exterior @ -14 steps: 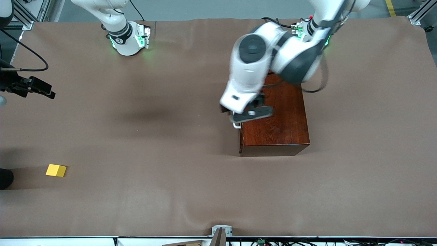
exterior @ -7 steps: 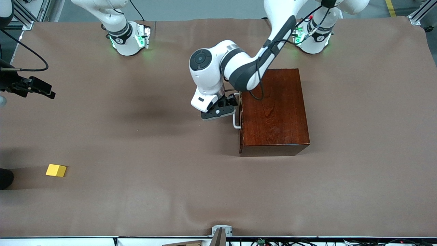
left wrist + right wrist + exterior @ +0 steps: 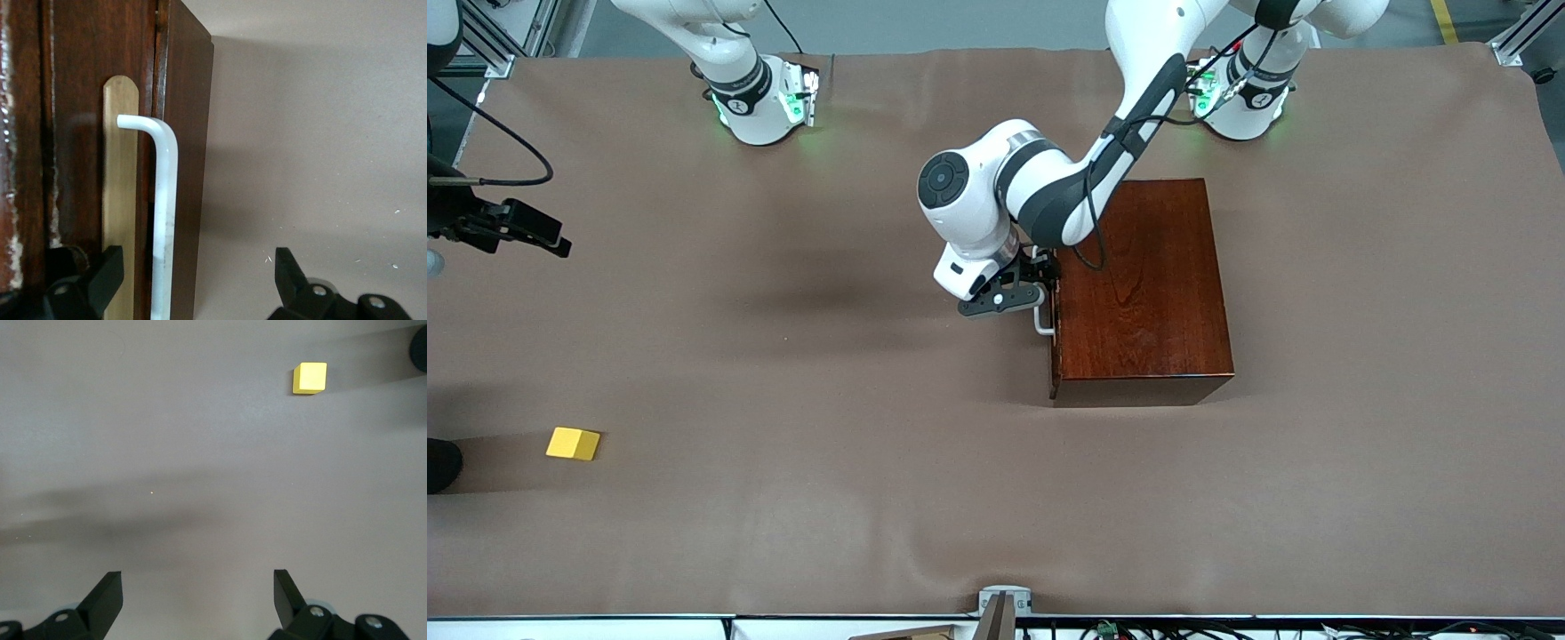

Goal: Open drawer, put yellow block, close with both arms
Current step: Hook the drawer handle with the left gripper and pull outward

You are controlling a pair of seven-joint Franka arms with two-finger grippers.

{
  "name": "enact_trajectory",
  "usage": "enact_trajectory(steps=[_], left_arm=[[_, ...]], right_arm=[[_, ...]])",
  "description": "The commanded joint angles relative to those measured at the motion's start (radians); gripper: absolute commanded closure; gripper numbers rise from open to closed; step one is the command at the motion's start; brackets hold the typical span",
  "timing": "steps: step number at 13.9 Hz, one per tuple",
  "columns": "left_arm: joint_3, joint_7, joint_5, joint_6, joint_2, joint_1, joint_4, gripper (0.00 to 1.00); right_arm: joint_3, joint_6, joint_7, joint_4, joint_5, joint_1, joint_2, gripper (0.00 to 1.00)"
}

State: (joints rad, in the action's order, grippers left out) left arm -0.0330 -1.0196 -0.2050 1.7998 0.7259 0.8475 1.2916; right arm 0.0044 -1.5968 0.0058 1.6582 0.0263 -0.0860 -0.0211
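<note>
A brown cloth covers the table. The box stands toward the left arm's end, its drawer shut. The left gripper is spread wide around the handle. The right gripper, wide and empty, waits aloft. The block lies on the cloth toward the right arm's end, nearer the camera than the box.

A wrinkled brown cloth covers the table; grey floor (with a yellow stripe) and metal frame rails border it.
</note>
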Motion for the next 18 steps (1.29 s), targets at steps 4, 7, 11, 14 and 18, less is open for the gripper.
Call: enact_trajectory(steps=[4, 7, 11, 14, 18], left_arm=[[-0.002, 0.012, 0.013, 0.03, 0.041, 0.004, -0.035, 0.0], [-0.004, 0.016, 0.024, 0.062, 0.047, 0.005, -0.035, 0.0], [-0.021, 0.018, 0.05, 0.068, 0.055, 0.005, -0.035, 0.0], [-0.024, 0.007, 0.108, 0.13, 0.053, 0.005, -0.038, 0.0], [-0.022, -0.042, 0.133, 0.203, 0.053, 0.005, -0.038, 0.0]], right_arm=[[0.006, 0.012, -0.012, -0.012, 0.007, -0.011, -0.002, 0.0], [0.006, 0.012, -0.012, -0.012, 0.007, -0.011, -0.002, 0.0], [0.006, 0.012, -0.012, -0.012, 0.007, -0.011, -0.002, 0.0], [0.006, 0.012, -0.012, -0.011, 0.007, -0.011, -0.002, 0.0], [0.006, 0.014, -0.012, -0.012, 0.007, -0.011, -0.002, 0.0]])
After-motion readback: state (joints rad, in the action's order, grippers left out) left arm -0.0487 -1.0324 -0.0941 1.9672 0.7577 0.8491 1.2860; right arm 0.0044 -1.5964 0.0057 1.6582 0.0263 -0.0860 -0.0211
